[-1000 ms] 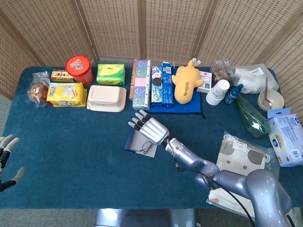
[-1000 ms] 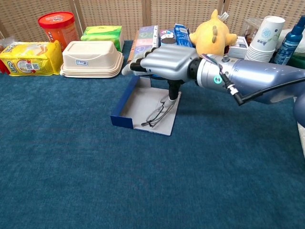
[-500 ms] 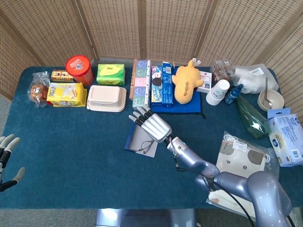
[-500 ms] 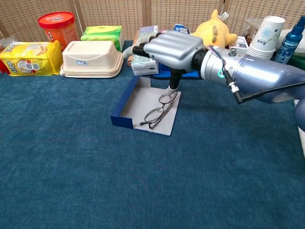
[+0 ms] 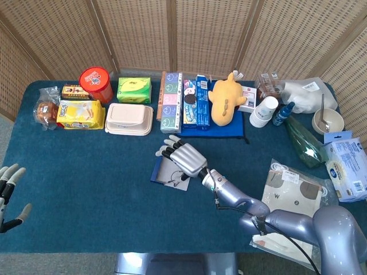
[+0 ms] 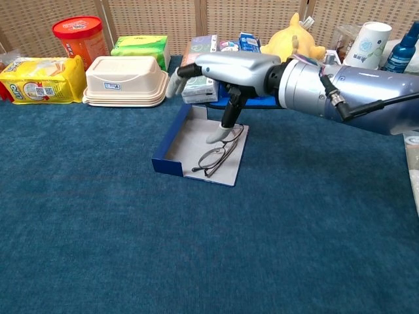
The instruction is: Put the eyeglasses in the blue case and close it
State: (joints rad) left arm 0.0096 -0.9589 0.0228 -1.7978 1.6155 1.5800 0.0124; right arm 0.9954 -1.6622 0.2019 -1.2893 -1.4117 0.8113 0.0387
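The eyeglasses (image 6: pixel 219 156) lie folded inside the open blue case (image 6: pixel 190 147), toward its right edge, on the grey inner surface; the case rests flat on the worktop (image 6: pixel 131 248) in front of the row of boxes. Judge the eyeglasses as light, thin-framed and fragile: the lenses scratch and the wire temples bend under side load, so avoid pressing down on them. If you must reposition them, take hold at the bridge or at the frame beside a hinge, not at a lens or temple tip. Judge the case as a stiff, light shell that may slide on the cloth when pushed; take hold of its raised blue wall or lid edge, and steady it while closing. The right hand (image 6: pixel 226 72) hovers directly above the case, palm down, holding nothing, with the fingers extended forward over the far end and the thumb hanging down so that its tip sits just above or at the far lens; contact cannot be confirmed from either view. The left hand (image 5: pixel 8 189) is at the worktop's left edge, well apart from the case, fingers spread and holding nothing.
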